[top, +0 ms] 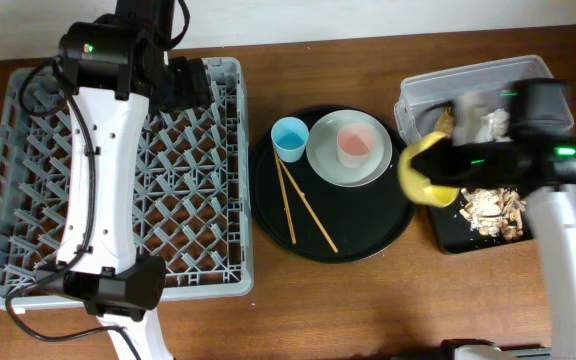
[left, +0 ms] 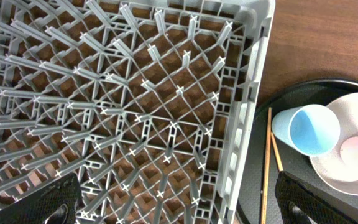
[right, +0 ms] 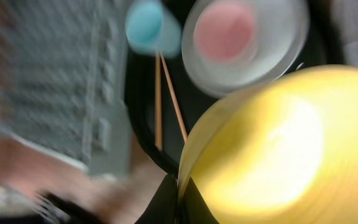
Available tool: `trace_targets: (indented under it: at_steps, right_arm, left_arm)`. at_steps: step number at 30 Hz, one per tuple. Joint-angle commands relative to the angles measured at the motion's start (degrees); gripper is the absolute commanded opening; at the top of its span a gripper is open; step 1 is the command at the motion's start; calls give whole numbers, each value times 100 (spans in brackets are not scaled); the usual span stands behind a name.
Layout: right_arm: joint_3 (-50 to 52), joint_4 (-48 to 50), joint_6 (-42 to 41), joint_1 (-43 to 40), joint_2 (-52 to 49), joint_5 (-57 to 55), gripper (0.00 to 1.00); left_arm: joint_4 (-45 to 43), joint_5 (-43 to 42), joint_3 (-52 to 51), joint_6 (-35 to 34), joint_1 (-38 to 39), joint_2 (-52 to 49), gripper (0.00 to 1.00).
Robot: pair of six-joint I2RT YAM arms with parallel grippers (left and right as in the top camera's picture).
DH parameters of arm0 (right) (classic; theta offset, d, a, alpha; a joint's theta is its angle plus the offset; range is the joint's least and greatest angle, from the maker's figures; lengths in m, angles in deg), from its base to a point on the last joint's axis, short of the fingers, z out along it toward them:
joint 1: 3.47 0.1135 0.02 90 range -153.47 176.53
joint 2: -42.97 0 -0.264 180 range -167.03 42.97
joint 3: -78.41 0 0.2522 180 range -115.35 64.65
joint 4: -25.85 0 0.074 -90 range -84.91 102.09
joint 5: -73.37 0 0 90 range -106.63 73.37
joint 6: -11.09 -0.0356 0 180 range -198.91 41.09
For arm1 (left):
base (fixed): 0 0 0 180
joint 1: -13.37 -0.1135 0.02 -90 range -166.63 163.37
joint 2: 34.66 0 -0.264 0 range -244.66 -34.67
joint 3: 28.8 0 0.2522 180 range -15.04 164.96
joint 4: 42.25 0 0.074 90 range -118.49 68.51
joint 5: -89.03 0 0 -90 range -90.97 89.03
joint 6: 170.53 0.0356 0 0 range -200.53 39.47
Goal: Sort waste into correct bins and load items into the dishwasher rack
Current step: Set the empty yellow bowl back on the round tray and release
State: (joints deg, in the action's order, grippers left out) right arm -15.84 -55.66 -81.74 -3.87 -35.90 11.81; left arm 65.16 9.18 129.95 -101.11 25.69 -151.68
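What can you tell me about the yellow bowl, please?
It is a plain yellow bowl, smooth and glossy, plastic by the look. The right gripper is shut on its rim, one finger on each side of the wall. The bowl hangs tilted over the gap between the round tray and the black bin, and seems to touch nothing else. Both views blur it, so fine marks cannot be told.

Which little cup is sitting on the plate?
The pink cup. It sits on the grey plate; the blue cup is beside it on the black tray.
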Motion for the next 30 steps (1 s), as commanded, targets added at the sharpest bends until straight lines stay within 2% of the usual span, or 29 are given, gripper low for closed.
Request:
trace_targets:
  at_steps: [1,3,6,12,19,21,23,24,25,30]
  right_arm:
    - [319,-31,-699,1449,-337,-2389,4]
    - [481,120,-1067,1910,-529,-2885,4]
    - [861,848,-1121,2437,-815,-2872,4]
    - [1300,1456,-1119,2503,-1427,-3003,4]
    - [1331,1792,-1119,2505,-2236,-3217,4]
    - [1331,1797,-1117,2503,-2352,-3222,8]
    - [1331,1794,-1117,2503,-2358,-3222,23]
    - [1331,1792,-1117,2503,-2354,-3220,34]
    - [1329,1792,-1117,2503,-2350,-3220,38]
    - [826,1311,-1097,2503,-2199,-3222,38]
  left_arm:
    - [-9,79,46,72,0,20,99]
    - [-9,79,46,72,0,20,99]
    - [-9,79,46,72,0,20,99]
    - [-7,79,46,72,0,20,99]
    - [-7,79,46,72,0,20,99]
    - [-7,79,46,72,0,20,99]
    - [-9,79,46,72,0,20,99]
    - [-7,79,46,72,0,20,99]
    - [-9,79,46,72,0,20,99]
    - [-9,79,46,72,0,20,99]
